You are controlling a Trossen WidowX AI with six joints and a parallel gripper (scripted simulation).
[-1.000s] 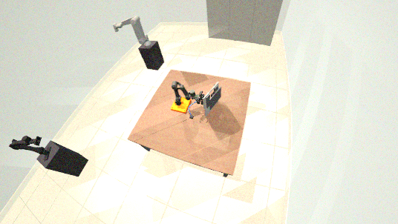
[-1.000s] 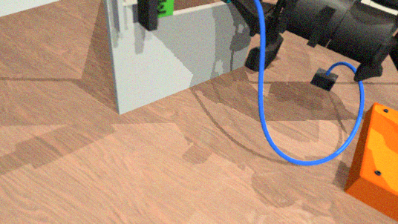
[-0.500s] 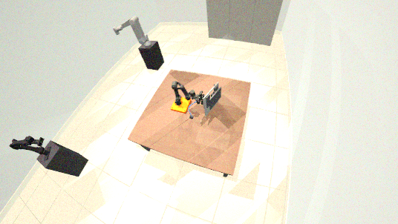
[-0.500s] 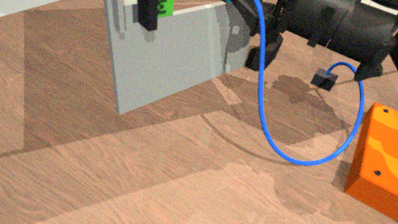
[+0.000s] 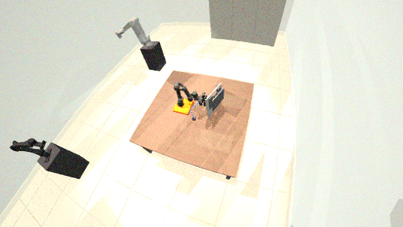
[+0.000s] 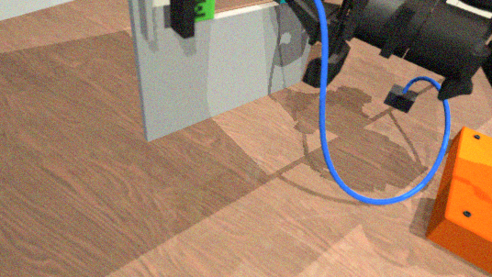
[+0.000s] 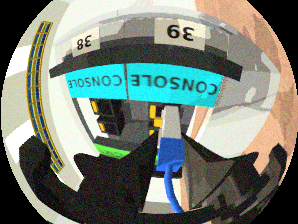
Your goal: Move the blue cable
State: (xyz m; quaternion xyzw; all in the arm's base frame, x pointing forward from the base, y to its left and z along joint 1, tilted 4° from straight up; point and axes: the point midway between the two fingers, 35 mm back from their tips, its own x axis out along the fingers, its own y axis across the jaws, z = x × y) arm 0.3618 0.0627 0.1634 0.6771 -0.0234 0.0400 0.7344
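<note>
My gripper [image 7: 168, 136] [image 5: 204, 99] is shut on the blue plug [image 7: 170, 149], in front of the upright rack panel [image 5: 214, 101] [image 6: 179, 87]. The plug's grey front part points at the ports beneath a cyan CONSOLE label [image 7: 175, 86], under the tag 39 and beside yellow-marked ports. Whether its tip is inside a port cannot be told. A second CONSOLE label [image 7: 96, 87] sits beside it under the tag 38, over black ports [image 7: 108, 117] with yellow marks. The blue cable [image 6: 323, 115] hangs from the plug in a loop. In the exterior view the fingertips are not clearly seen.
The cable's other end enters a small black block [image 6: 400, 98] [image 5: 193, 119] on the wooden table [image 5: 180, 139]. The arm stands on an orange base [image 5: 183, 109] [image 6: 477, 183]. A green label [image 6: 205, 9] is on the panel. Two other arms stand on black pedestals beyond the table.
</note>
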